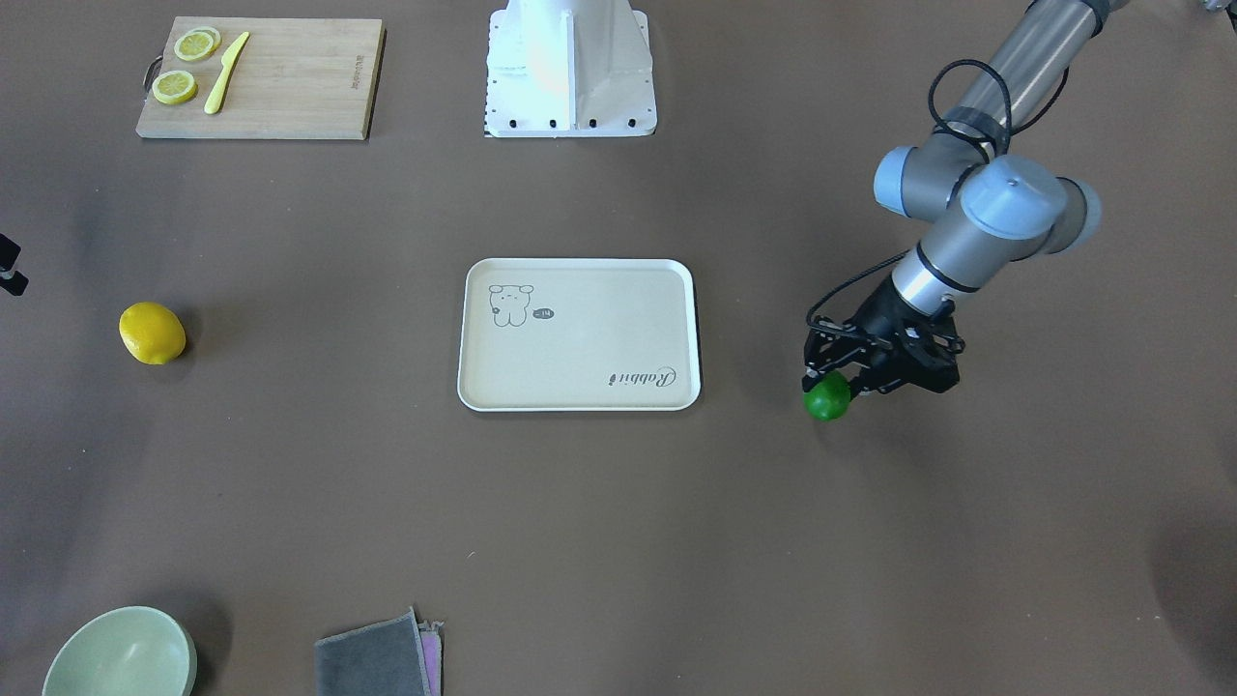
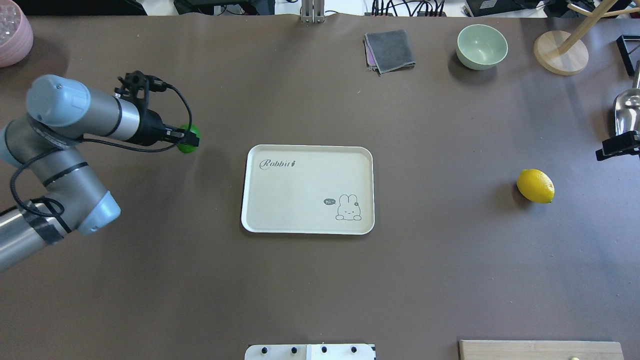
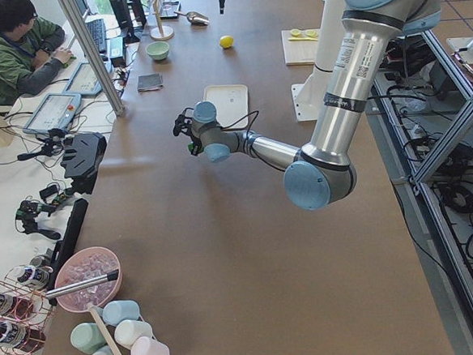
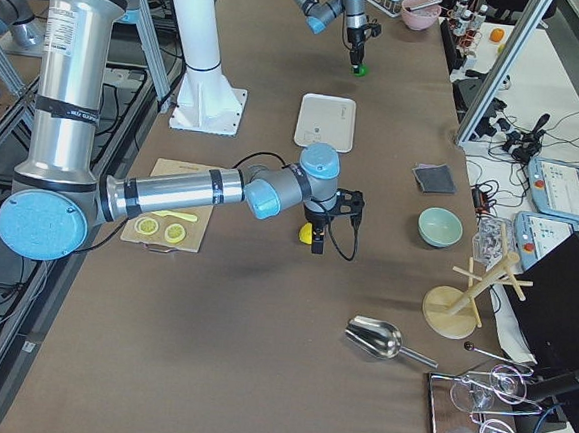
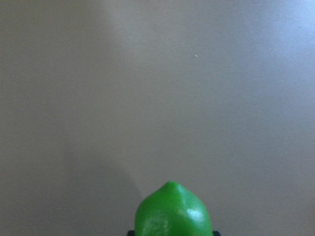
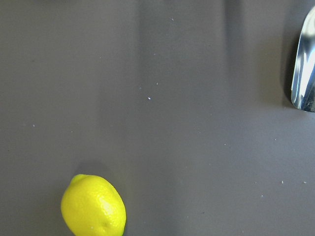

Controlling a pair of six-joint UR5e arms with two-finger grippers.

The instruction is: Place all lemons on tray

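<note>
My left gripper is shut on the glossy green lemon, held just over the brown table beside one short side of the tray; both also show in the overhead view, gripper and lemon. In the left wrist view the lemon fills the bottom edge. The cream tray lies at the table's middle with nothing on it. The yellow lemon lies on the table far on the other side, also in the right wrist view. My right gripper hangs near it at the view's edge; I cannot tell whether it is open.
A wooden cutting board with lemon slices and a yellow knife lies near the robot's base. A green bowl, a grey cloth, a wooden stand and a metal scoop stand along the far side.
</note>
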